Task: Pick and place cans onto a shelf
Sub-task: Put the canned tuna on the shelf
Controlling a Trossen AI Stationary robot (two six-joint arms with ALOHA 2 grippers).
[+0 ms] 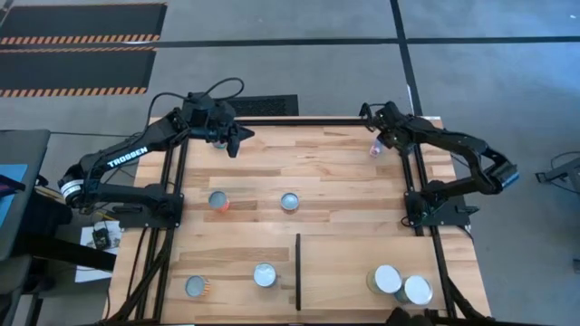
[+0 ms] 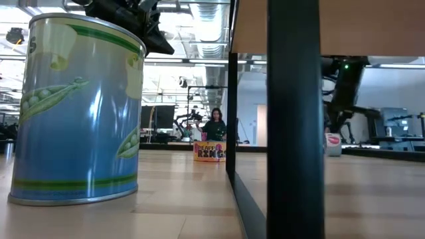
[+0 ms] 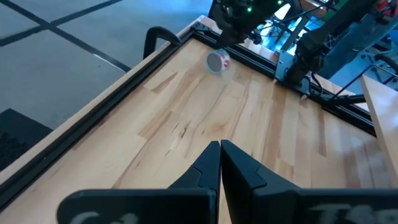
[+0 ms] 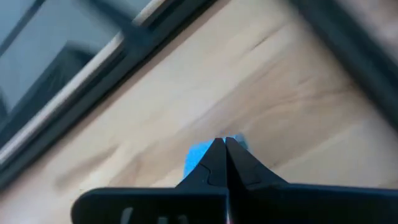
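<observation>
Several cans stand upright on the wooden table: two mid-table (image 1: pixel 218 201) (image 1: pixel 289 201), two near the front left (image 1: pixel 197 287) (image 1: pixel 265 274), and two on the shelf section (image 1: pixel 362 258) at the front right (image 1: pixel 388 279) (image 1: pixel 417 290). One small can (image 1: pixel 374 148) lies at the far right edge; it also shows on its side in the left wrist view (image 3: pixel 217 61). My right gripper (image 1: pixel 378 138) is shut just above it, slanting down. My left gripper (image 1: pixel 237 140) is shut, raised over the far left of the table, holding nothing. My right gripper has its shut tips (image 4: pixel 222 144) right at a blue patch (image 4: pixel 198 155), which may be the small can's label. The fingers themselves hide the spot, so I cannot tell whether they touch the can. The can rests on the table.
A thin black divider (image 1: pixel 298 270) edges the shelf on its left. Black frame rails run along the table's far edge (image 3: pixel 155 59) and both sides. The pea-labelled can (image 2: pixel 73 113) stands close to the low camera. A person (image 2: pixel 214 127) is far off in the room.
</observation>
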